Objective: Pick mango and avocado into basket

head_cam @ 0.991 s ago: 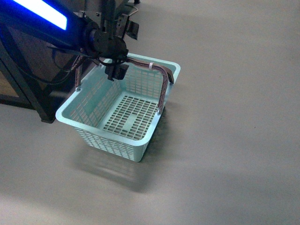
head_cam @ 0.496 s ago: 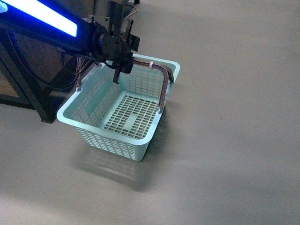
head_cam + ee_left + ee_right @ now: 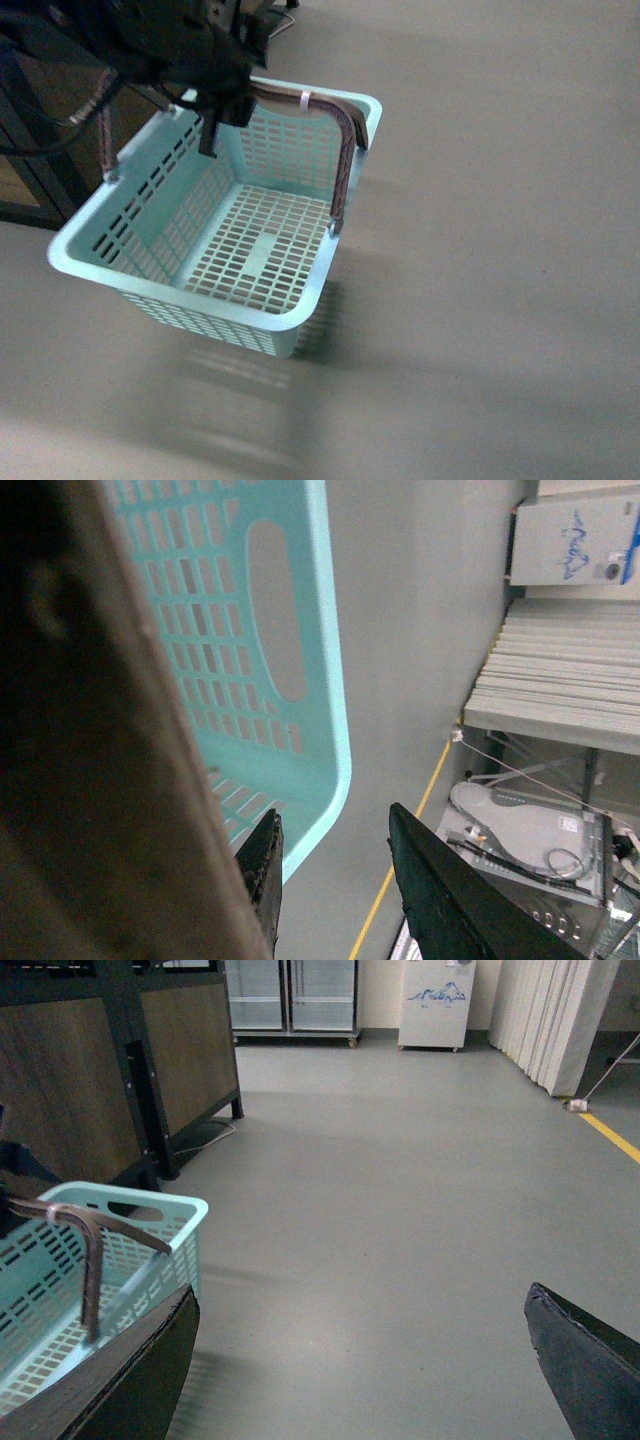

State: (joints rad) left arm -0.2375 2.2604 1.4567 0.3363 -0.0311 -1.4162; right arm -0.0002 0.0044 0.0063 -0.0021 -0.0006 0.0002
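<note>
The light turquoise basket (image 3: 190, 290) hangs tilted above the grey floor, empty. My left gripper (image 3: 215, 115) has its fingers apart under the basket handle (image 3: 340, 150) at its top and holds the basket up. In the left wrist view the basket wall (image 3: 270, 630) shows at the upper left beside the dark fingers (image 3: 265, 870). My right gripper (image 3: 360, 1360) is open and empty over bare floor; the basket (image 3: 150, 1230) shows beside it in the right wrist view. The mango and the avocado are out of view.
A dark frame with wooden panels (image 3: 30, 170) stands at the left behind the basket; it shows in the right wrist view (image 3: 110, 1070) too. Glass-door fridges (image 3: 290, 995), a white cabinet (image 3: 435, 1000) and a yellow floor line (image 3: 610, 1135) lie farther off.
The left arm has lifted the basket up and toward the camera, to the left. The basket looks larger and more tilted. The blue light strip has left the view.
</note>
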